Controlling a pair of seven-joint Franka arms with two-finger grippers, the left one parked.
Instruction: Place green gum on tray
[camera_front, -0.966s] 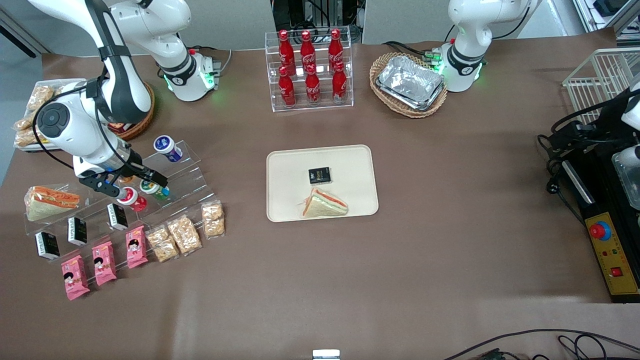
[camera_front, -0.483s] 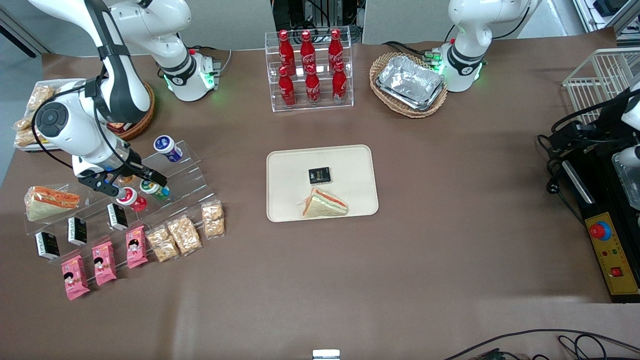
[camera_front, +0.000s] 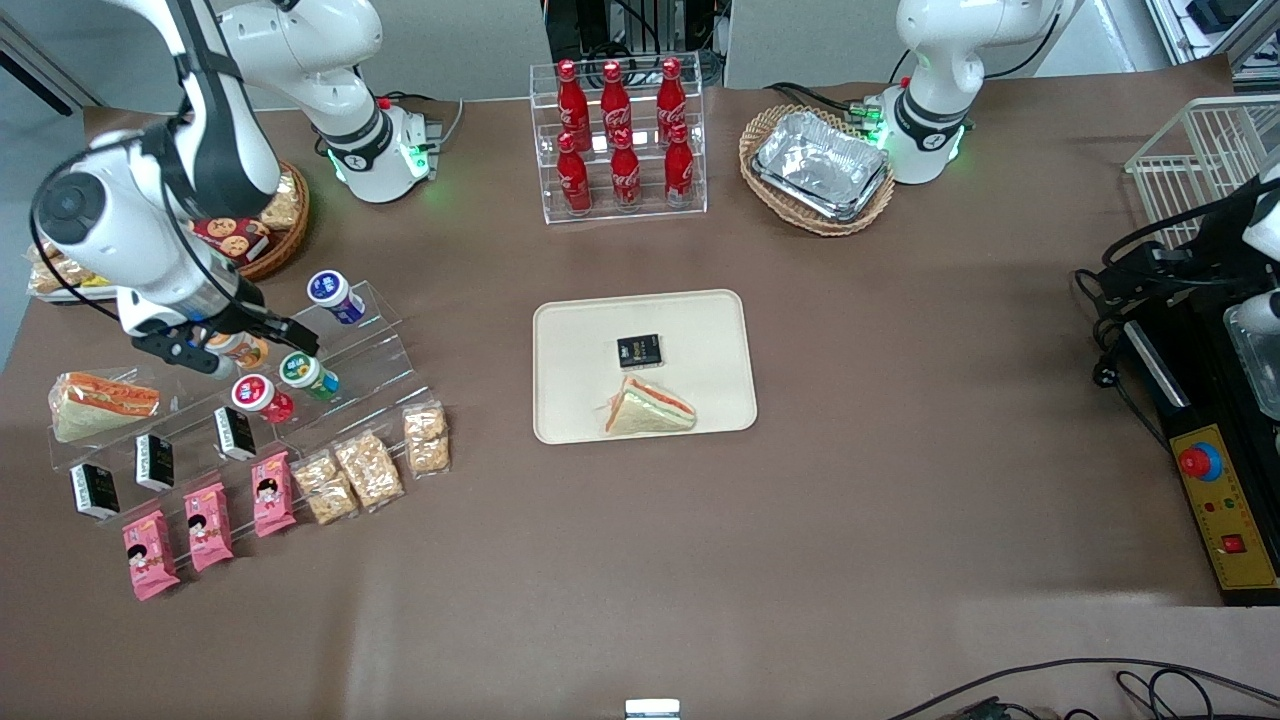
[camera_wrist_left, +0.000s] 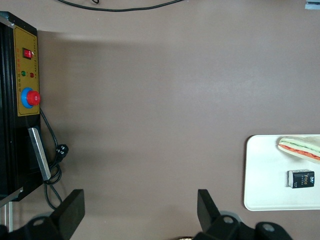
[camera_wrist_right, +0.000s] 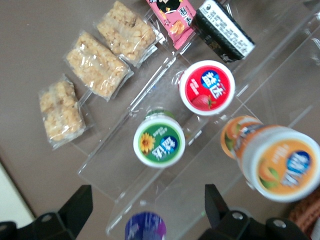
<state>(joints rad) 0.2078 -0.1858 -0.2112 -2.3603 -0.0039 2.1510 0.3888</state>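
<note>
The gripper (camera_front: 205, 350) hangs over the clear stand (camera_front: 360, 345) at the working arm's end of the table, with its fingers (camera_wrist_right: 80, 205) spread wide apart and nothing between them. The green gum (camera_front: 305, 374) sits on the stand, just beside the red gum (camera_front: 258, 396) and nearer the front camera than the blue gum (camera_front: 333, 295). An orange gum (camera_wrist_right: 272, 160) is right by them too. The tray (camera_front: 700, 400) lies mid-table, well apart from the stand, holding a sandwich (camera_front: 648, 408) and a small black box (camera_front: 639, 351).
</note>
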